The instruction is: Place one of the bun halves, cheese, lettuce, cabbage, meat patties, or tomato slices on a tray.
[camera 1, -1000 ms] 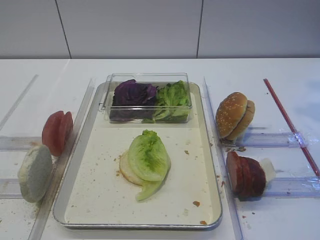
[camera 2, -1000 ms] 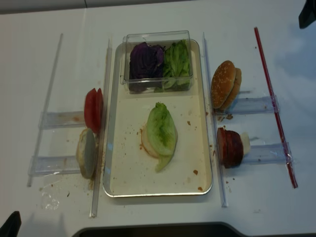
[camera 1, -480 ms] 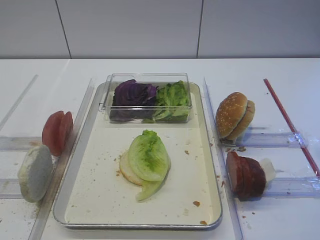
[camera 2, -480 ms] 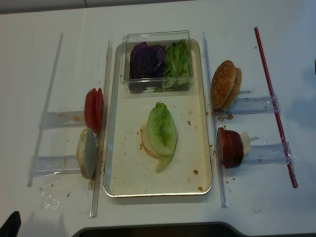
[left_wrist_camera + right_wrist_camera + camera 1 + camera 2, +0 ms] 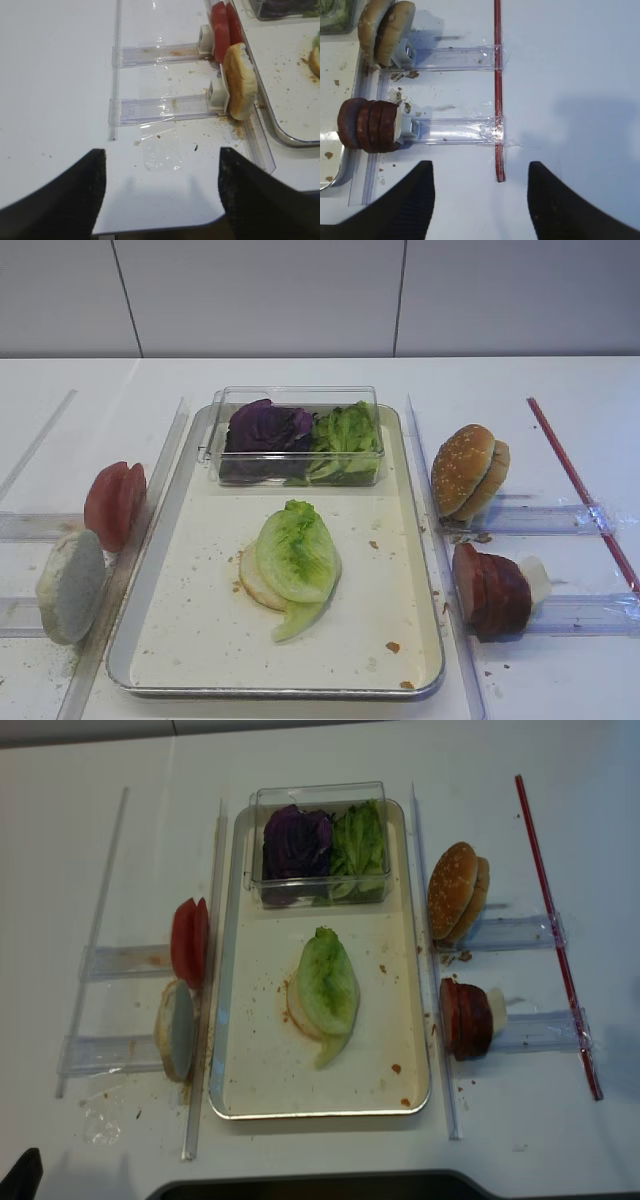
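Standing on edge in clear plastic holders along the left of the worktop (image 5: 560, 380), the tomato slices (image 5: 114, 504) and a pale bun half (image 5: 70, 586) wait just outside the tray (image 5: 420, 680), probably racked upright so a claw can pinch them from above. On the tray, the lettuce (image 5: 296, 558) lies flat over a pale bun disc (image 5: 252, 584), near the middle. A clear box (image 5: 296, 400) at the tray's far end holds purple cabbage (image 5: 266, 428) beside green leaves. To the right, sesame bun halves (image 5: 468, 472) and meat patties (image 5: 492, 592) stand in their own holders. The left claw (image 5: 162, 192) hangs open and empty over bare worktop. The right claw (image 5: 480, 200) is likewise open, holding nothing. Compared with a second ago, a dark shape at the overhead view's far-right corner has gone; the food has not shifted.
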